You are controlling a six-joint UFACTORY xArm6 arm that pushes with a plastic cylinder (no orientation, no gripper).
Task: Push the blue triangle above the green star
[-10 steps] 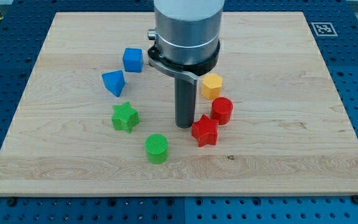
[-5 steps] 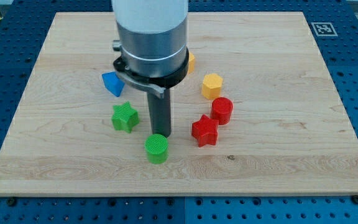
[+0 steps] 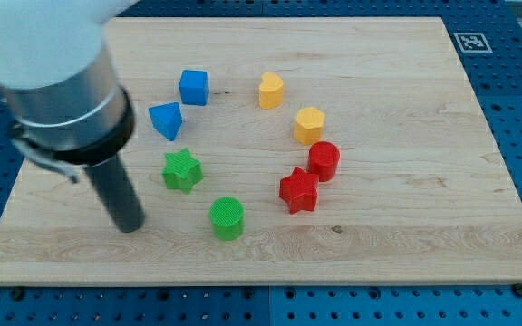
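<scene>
The blue triangle (image 3: 166, 120) lies on the wooden board (image 3: 406, 181), just above and slightly left of the green star (image 3: 182, 170). The two are close but apart. My tip (image 3: 130, 225) rests on the board at the view's lower left, left of and below the green star and well below the blue triangle. It touches no block.
A blue cube (image 3: 193, 87) sits up-right of the triangle. A green cylinder (image 3: 227, 218) lies below-right of the star. A red star (image 3: 298, 190), a red cylinder (image 3: 323, 161), a yellow hexagon (image 3: 309, 125) and another yellow block (image 3: 271, 91) curve along the right.
My tip has swept from beside the red star leftward past the green cylinder to the board's lower left. The blocks have not visibly moved.
</scene>
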